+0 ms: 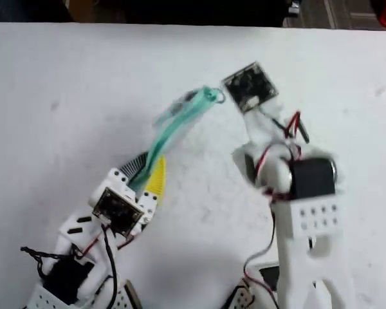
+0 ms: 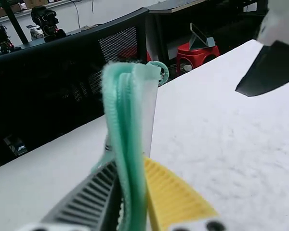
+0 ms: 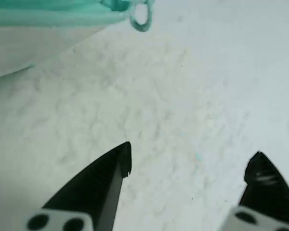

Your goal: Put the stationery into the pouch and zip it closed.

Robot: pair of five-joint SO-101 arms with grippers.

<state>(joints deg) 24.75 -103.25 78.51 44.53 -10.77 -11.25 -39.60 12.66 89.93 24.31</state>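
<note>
The pouch (image 1: 180,122) slants from 7 o'clock to 1 o'clock near the centre of the high view; I judge it light, soft and floppy, so the firmer zip edge is the place to grip. My left gripper (image 2: 130,192) is clamped on its 7 o'clock end, and my right gripper (image 3: 190,173), spread apart, hovers near the ring pull (image 1: 217,96) at the 1 o'clock tip.
</note>
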